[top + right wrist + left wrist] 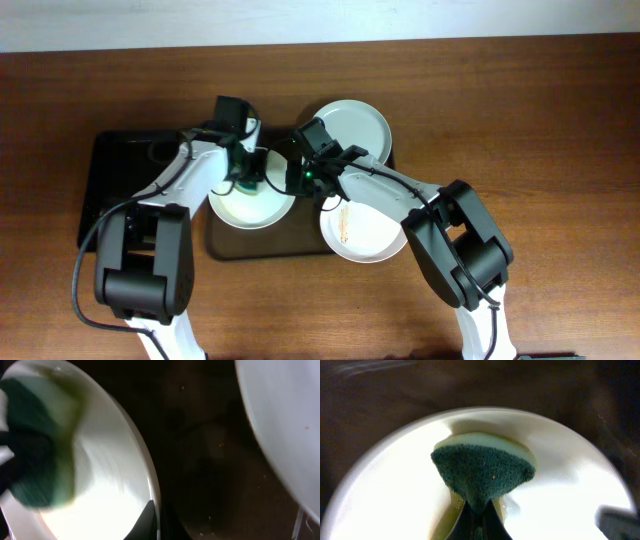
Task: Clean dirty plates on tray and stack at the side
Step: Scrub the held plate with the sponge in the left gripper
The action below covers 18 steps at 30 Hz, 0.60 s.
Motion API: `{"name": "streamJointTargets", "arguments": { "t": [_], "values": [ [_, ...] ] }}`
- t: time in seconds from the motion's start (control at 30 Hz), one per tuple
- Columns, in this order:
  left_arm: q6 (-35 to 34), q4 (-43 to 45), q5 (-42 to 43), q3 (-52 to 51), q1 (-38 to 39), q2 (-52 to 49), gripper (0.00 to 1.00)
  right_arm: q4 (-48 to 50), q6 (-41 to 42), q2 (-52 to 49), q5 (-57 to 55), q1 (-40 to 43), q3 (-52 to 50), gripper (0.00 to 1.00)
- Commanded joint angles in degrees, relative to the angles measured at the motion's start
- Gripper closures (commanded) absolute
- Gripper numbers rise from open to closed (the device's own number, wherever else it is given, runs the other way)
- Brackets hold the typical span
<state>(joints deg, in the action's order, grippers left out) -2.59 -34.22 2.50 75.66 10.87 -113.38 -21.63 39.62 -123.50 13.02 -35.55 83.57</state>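
The brown tray [268, 244] holds three white plates. My left gripper [248, 178] is shut on a green sponge [482, 472] with a pale yellow backing and presses it onto the left plate [243, 210], which fills the left wrist view [385, 490]. My right gripper [300, 180] is shut on that plate's right rim [150, 480], one finger inside and one outside. The sponge shows blurred at the left of the right wrist view [30, 460]. A second plate [355, 125] lies at the tray's far edge. A third plate [365, 235] with thin orange smears lies at the front right.
A narrower black tray [120, 190] lies left of the brown tray, under my left arm. The wooden table [560, 150] extends to the right and front. The edge of another plate [280, 425] shows at the right of the right wrist view.
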Motion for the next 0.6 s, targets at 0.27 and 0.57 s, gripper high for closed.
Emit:
{"name": "streamJointTargets", "arguments": {
  "t": [0.27, 0.57],
  "values": [
    [1.5, -15.8, 6.8, 0.3, -12.1, -1.2, 0.99, 0.1, -1.7, -1.0, 7.0, 1.5, 0.7, 0.96],
    [11.9, -13.3, 25.9, -0.5, -14.3, -1.2, 0.99, 4.5, -2.8, -4.9, 18.7, 3.5, 0.6, 0.96]
  ]
}}
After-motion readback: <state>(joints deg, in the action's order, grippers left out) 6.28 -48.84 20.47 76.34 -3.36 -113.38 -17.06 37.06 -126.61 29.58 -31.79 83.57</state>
